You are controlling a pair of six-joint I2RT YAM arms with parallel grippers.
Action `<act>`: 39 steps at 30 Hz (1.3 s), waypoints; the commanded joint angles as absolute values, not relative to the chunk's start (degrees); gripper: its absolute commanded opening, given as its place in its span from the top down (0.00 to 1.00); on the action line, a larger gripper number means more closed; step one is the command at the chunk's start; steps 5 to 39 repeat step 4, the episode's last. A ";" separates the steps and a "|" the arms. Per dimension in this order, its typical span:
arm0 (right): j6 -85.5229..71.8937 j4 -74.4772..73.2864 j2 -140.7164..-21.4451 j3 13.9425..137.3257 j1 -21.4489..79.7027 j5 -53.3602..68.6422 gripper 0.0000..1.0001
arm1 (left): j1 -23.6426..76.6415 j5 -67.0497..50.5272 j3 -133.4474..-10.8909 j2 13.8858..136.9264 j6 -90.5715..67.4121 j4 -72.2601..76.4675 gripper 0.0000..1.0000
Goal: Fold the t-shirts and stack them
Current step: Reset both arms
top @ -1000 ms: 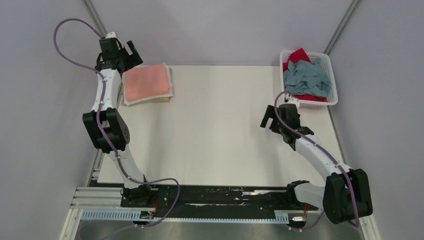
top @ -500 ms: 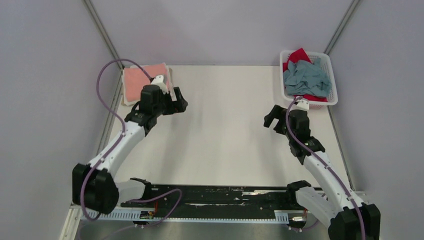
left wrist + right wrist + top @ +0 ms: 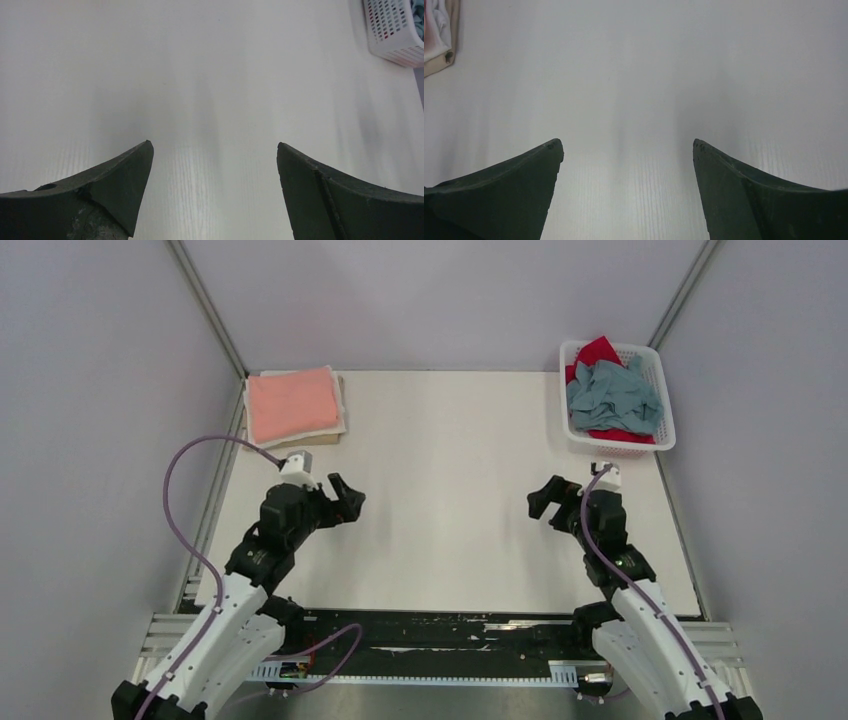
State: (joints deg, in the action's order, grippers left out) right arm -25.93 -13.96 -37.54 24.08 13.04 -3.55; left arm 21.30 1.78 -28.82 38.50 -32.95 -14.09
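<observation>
A folded salmon-pink t-shirt lies on a folded white t-shirt at the table's far left corner; their edge also shows in the right wrist view. A crumpled grey-blue t-shirt lies on a red t-shirt in the basket. My left gripper is open and empty over bare table at the left middle. My right gripper is open and empty over bare table at the right middle.
The white lattice basket stands at the far right corner and shows in the left wrist view. A folded tan t-shirt lies at the bottom of the folded stack. The white table ends at a black rail at the near edge.
My left arm has drawn back from the folded stack at the far left to the left middle of the table. My right arm has pulled back toward the near edge. Both grippers stay open.
</observation>
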 commanded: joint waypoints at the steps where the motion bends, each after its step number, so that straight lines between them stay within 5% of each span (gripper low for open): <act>1: -27.67 -12.60 -35.59 22.95 12.98 -4.74 0.00 | 21.53 2.88 -28.81 35.02 -33.11 -12.43 0.00; 39: -28.08 -12.66 -34.23 23.35 12.96 -5.63 0.00 | 21.49 3.06 -28.94 34.74 -32.90 -13.38 0.00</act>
